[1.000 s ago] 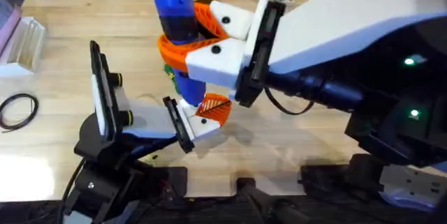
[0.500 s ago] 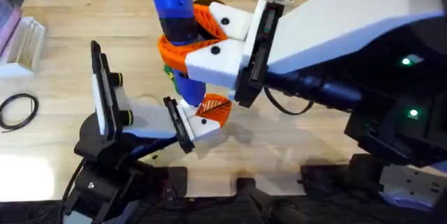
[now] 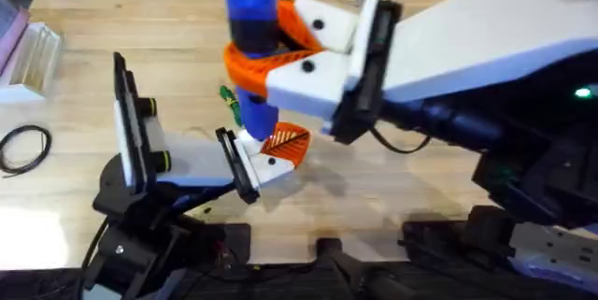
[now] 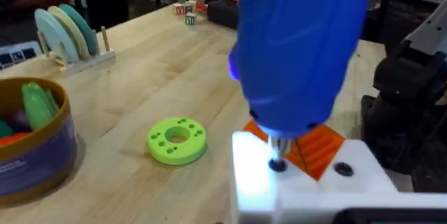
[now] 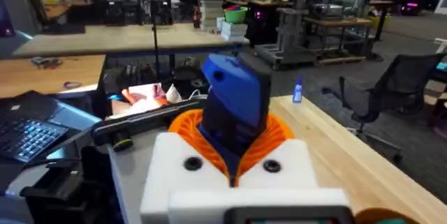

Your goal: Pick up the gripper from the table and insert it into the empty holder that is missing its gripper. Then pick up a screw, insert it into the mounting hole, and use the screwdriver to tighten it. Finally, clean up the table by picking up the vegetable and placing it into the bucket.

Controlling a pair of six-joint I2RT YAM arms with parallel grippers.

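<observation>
My right gripper (image 3: 263,55) is shut on the blue screwdriver (image 3: 250,10), holding it nearly upright between orange ribbed pads (image 5: 279,130). Its metal tip (image 4: 278,162) presses into a dark hole in the white holder (image 4: 314,182), beside the orange ridged gripper (image 4: 321,146) seated in that holder. In the overhead view the holder (image 3: 266,167) and the orange gripper (image 3: 290,141) sit at the end of my left gripper (image 3: 271,155). The bucket (image 4: 42,151) stands off to one side in the left wrist view, with a green toy piece (image 4: 38,102) inside.
A bright green disc (image 4: 177,139) with holes lies on the table near the screwdriver, but it is hidden in the overhead view (image 3: 229,99). A plate rack (image 4: 70,32) stands farther back. A clear stand (image 3: 33,52) and a black cable loop (image 3: 23,146) lie at the left.
The right arm has shifted a little to the right with the screwdriver, whose top now leans further right. The left arm's upright link has edged slightly left.
</observation>
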